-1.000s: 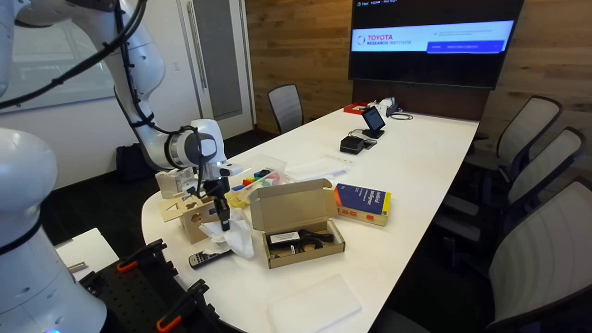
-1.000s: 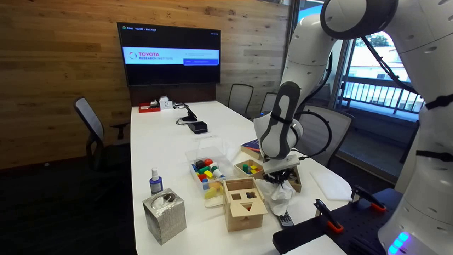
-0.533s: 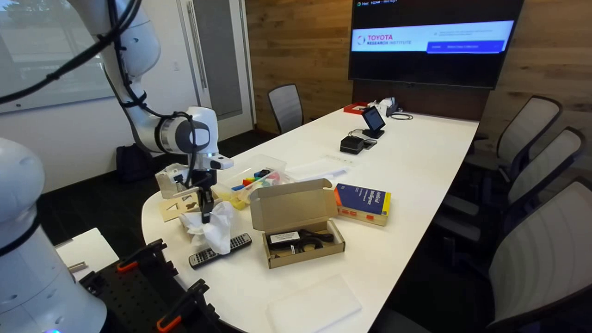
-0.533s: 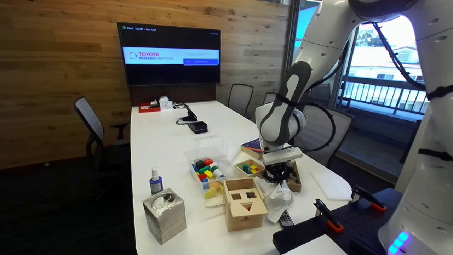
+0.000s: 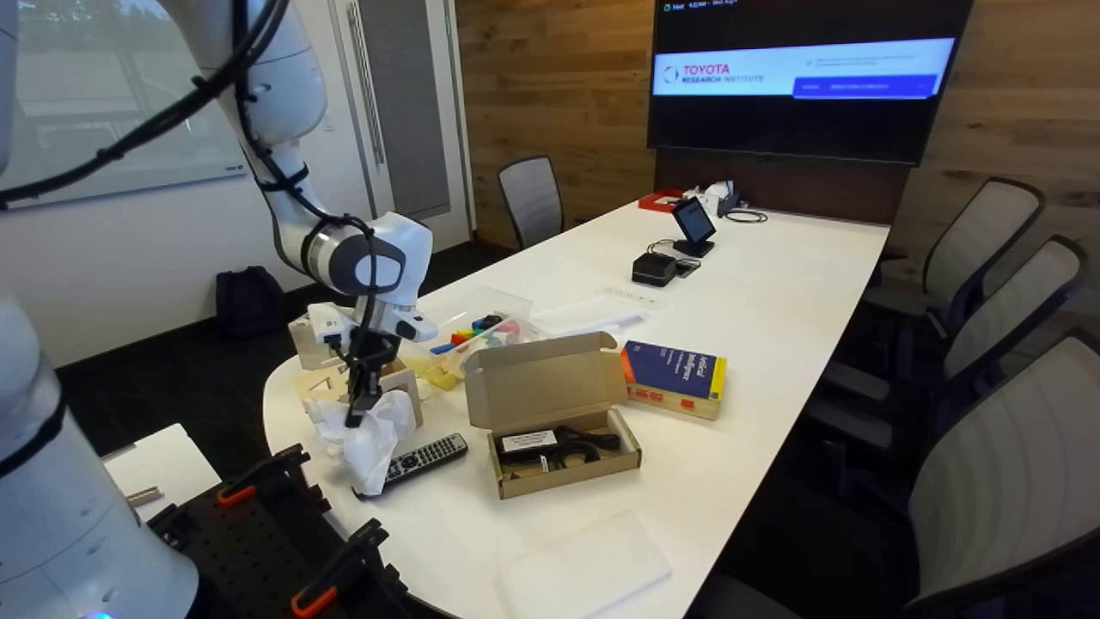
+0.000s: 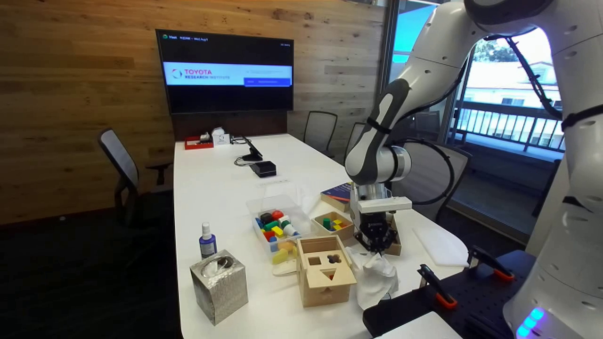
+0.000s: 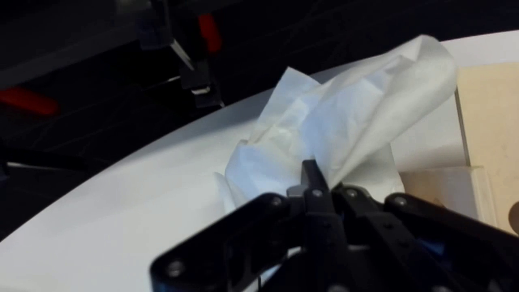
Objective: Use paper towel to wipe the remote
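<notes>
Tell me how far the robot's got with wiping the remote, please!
Done: the gripper is shut on the paper towel, so it's picked up. In hand: probably the wiping, since in an exterior view the paper towel hides part of the remote near one end; I can't tell if it's pressing. Left: maybe more rubbing, as much of the remote shows uncovered there. I can't see whether it's clean.

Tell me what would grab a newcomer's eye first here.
Most likely the big white robot arm, arched over the near end of the long white table, its gripper shut on a crumpled paper towel that hangs over part of the black remote. Next would probably come the large lit screen against the wooden wall, beyond the table's far end.
</notes>
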Robot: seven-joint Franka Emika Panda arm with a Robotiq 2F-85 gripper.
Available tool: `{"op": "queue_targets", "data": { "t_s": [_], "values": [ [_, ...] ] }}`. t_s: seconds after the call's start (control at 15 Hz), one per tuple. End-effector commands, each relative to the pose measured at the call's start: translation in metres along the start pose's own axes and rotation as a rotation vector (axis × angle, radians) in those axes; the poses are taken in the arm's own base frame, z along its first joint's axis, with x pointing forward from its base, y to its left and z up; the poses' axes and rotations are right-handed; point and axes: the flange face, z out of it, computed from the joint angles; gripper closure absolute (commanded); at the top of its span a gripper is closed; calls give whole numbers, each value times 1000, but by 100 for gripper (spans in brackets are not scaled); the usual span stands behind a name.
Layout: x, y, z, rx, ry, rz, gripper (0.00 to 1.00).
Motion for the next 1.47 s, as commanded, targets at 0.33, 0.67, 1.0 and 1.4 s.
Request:
{"op": "queue_targets", "data": {
  "t_s": [0.33, 0.67, 1.0, 1.4],
  "values": [
    [38, 2, 21, -11, -105, 25, 100],
    [67, -3, 31, -27, -98, 32, 100],
    [84, -3, 31, -80, -46, 74, 100],
    [91, -8, 21, -185, 58, 150, 100]
  ]
}}
